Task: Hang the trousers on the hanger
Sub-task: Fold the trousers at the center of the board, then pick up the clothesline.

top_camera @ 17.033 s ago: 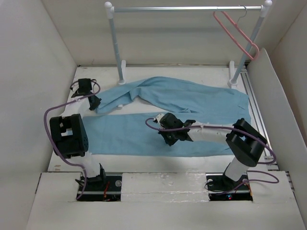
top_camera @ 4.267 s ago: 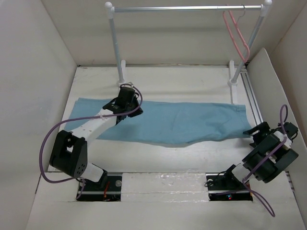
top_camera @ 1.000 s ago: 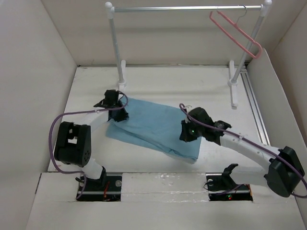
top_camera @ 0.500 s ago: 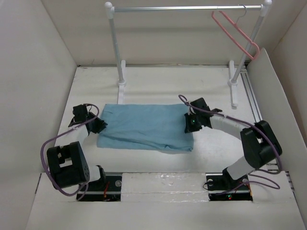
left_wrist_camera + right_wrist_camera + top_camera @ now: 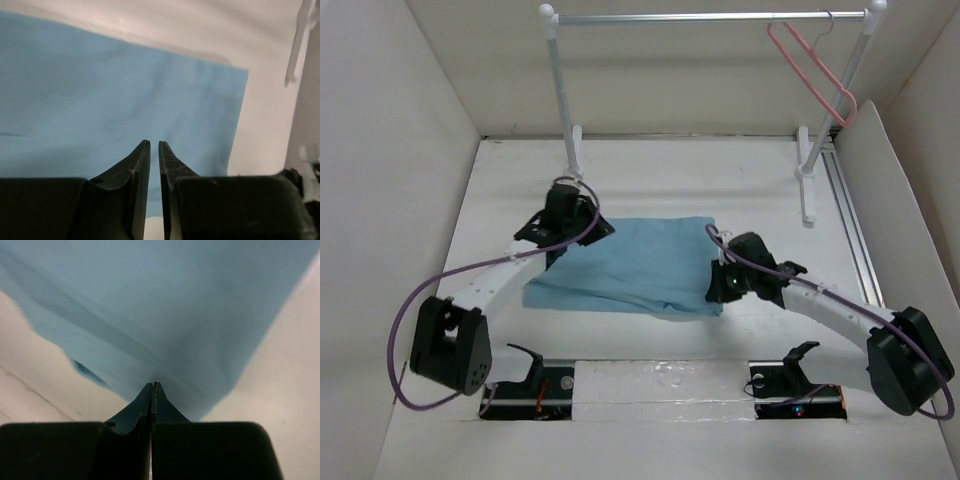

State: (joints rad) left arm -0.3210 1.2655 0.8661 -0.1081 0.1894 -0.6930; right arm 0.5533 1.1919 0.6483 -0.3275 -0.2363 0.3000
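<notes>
The light-blue trousers lie folded into a rough rectangle in the middle of the table. The pink hanger hangs by its hook at the right end of the rail, far from both grippers. My left gripper is above the trousers' far left corner. In the left wrist view it is all but shut and empty, with the cloth below. My right gripper is at the trousers' near right edge. In the right wrist view it is shut, and the cloth's folds run into its tips.
The silver-white garment rail stands at the back on two posts, with feet on the table at the left and at the right. White walls enclose the table on the left, back and right. A metal track runs along the right side.
My left gripper has moved from the trousers' left edge right and back to the far left corner. My right gripper has moved nearer, along the trousers' right edge.
</notes>
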